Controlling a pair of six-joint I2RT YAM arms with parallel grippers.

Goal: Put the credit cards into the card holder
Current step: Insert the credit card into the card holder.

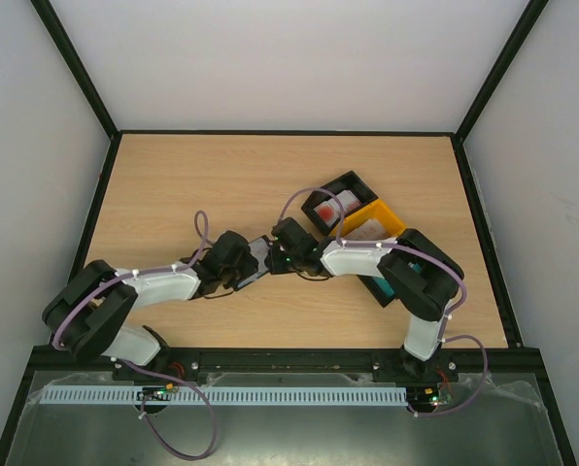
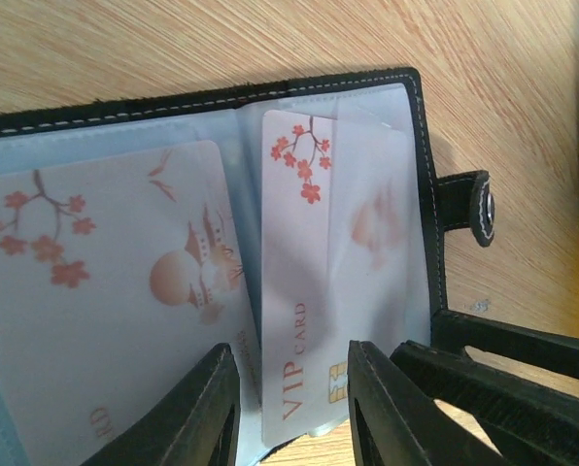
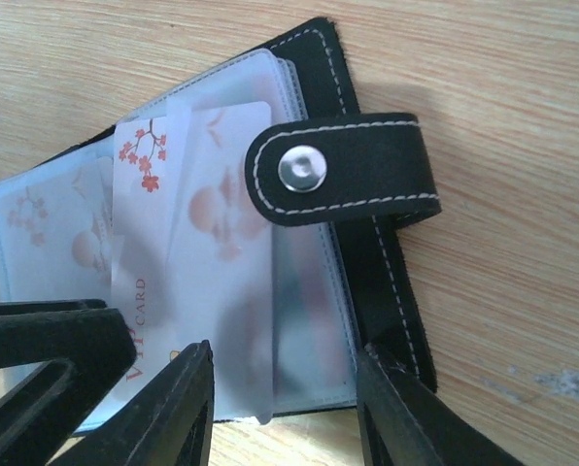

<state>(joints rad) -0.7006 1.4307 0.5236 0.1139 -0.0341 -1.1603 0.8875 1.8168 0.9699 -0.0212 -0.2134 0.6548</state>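
White walls [image 1: 270,58] close in a pale wooden counter [image 1: 192,184], its grain bare and matte. The left arm [image 1: 163,283] and right arm [image 1: 357,257] reach in and meet mid-counter. Beyond the right tool [image 3: 285,388], off to its far side, a black bin [image 1: 353,180] and a yellow bin [image 1: 391,218] sit joined, with spare cards [image 1: 328,209] lying in them.

Directly under both tools lies the card holder [image 2: 425,194], opened flat with its blue lining up. Its clasp tab [image 3: 343,170] is flopped across the page ahead of the right tool. A VIP card [image 2: 304,291] looks part-way into a clear sleeve, its long left side poking out.

Both tools stand spread, and neither pinches anything I can make out. This looks like the seating step. Next, the card wants pushing fully home along the sleeve while the other tool pins the holder against sliding.
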